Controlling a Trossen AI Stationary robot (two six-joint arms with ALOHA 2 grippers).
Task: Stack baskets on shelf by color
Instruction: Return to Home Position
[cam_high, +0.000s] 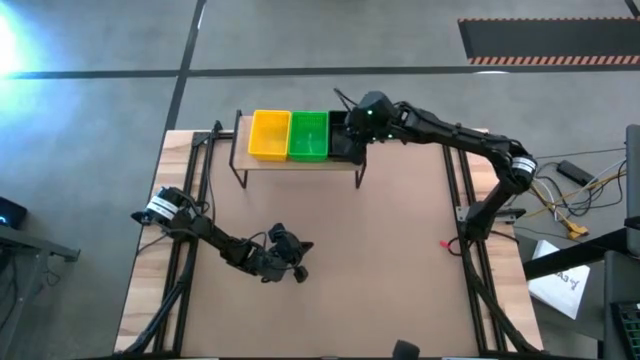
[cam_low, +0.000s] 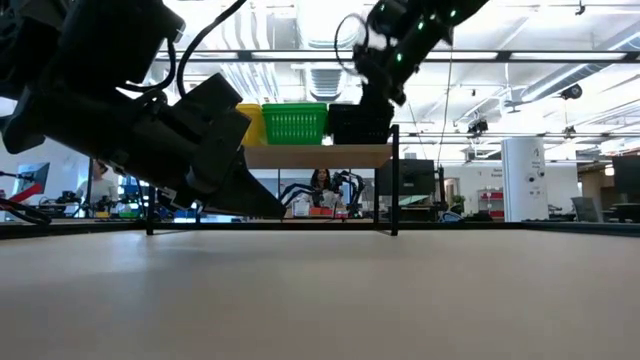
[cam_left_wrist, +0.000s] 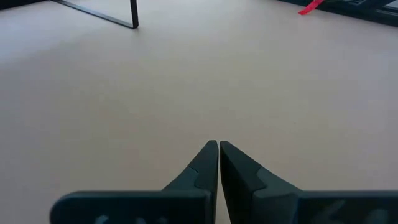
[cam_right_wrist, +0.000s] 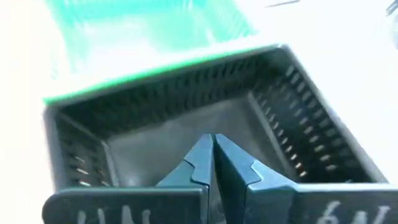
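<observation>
The shelf (cam_high: 300, 162) stands at the table's far edge, its plank on black legs. On it rest a yellow basket (cam_high: 268, 135), a green basket (cam_high: 308, 136) and a black basket (cam_high: 343, 146), side by side on their bottoms. My right gripper (cam_right_wrist: 213, 138) is shut and hangs over the black basket's (cam_right_wrist: 186, 130) hollow; the low view shows it (cam_low: 383, 92) just above that basket (cam_low: 356, 124). My left gripper (cam_left_wrist: 218, 143) is shut, low over bare tabletop near the left front (cam_high: 300, 272). In the low view my left arm hides part of the yellow basket (cam_low: 254, 118). My right gripper points its shut fingers (cam_right_wrist: 199, 158) slanting down into the black basket's open top, over its floor (cam_right_wrist: 155, 143). Whether the tips touch the basket I cannot tell.
A small red object (cam_high: 443, 243) lies by the table's right rail. Cables and papers (cam_high: 565, 280) sit off the table's right side. Broad bare tabletop (cam_high: 370, 230) stretches between shelf and near edge. A person (cam_low: 322, 184) shows in the room behind the shelf.
</observation>
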